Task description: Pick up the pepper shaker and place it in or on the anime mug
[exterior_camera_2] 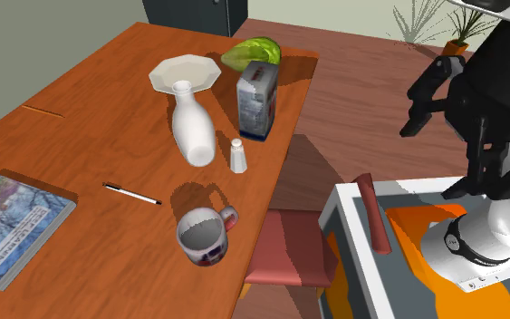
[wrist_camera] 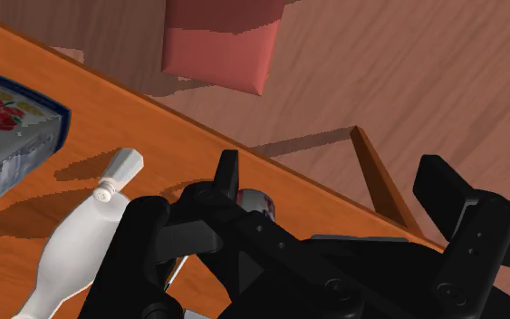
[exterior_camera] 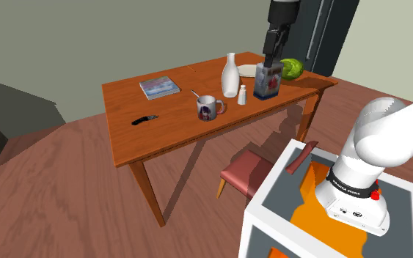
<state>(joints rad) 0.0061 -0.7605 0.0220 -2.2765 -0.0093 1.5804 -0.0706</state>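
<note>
Two fingers (wrist_camera: 228,174) of the claw (wrist_camera: 334,177) apart and empty, mug (wrist_camera: 255,201) mostly hidden behind them, pepper shaker (wrist_camera: 124,165) just beside white bottle (wrist_camera: 70,246).

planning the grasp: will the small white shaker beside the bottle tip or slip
Probably tips easily: the shaker is small, taller than wide. Its smooth tapering sides may slip. A push could knock it into the bottle close by.

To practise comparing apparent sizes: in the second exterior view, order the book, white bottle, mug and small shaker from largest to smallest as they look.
Largest: the book.
Next: the white bottle and the mug look about alike; the mug is nearer the camera, so unranked.
Smallest: the shaker.
</note>
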